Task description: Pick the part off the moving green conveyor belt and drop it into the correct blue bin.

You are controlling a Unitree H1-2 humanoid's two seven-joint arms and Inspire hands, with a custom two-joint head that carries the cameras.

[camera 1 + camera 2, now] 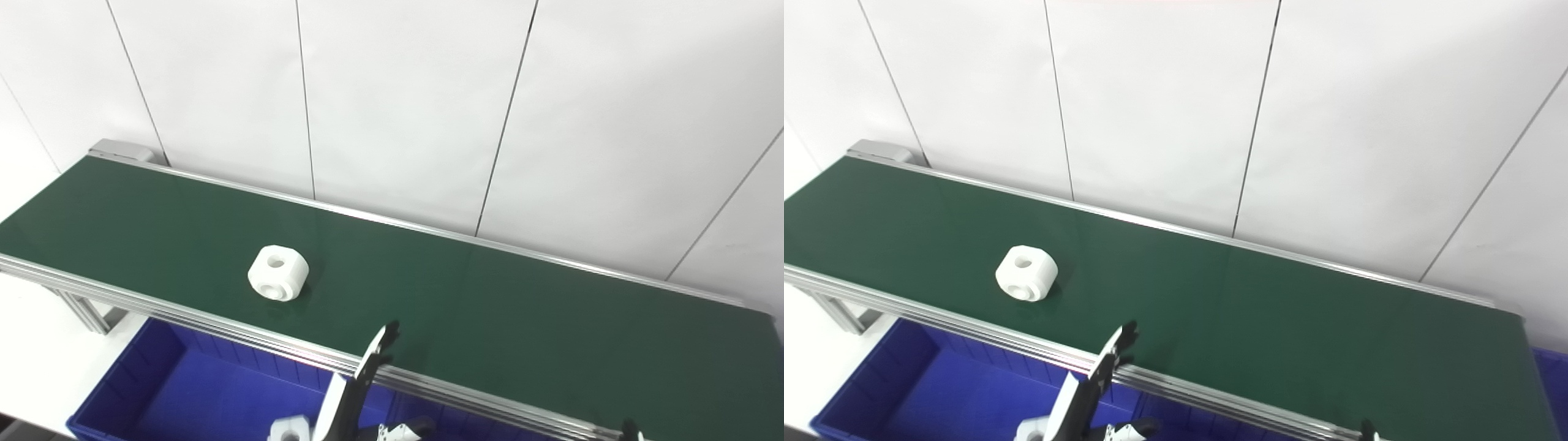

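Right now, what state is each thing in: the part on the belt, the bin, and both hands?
White part: lying on the green conveyor belt, untouched, apart from both hands.
Blue bin: below the belt's near rail, another white piece inside.
Left hand: raised over the near rail, holding nothing.
Right hand: barely in view, state unclear.

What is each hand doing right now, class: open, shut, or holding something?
Left hand: fingers apart, holding nothing, open, near the belt edge.
Right hand: only a tip shows; cannot be told.
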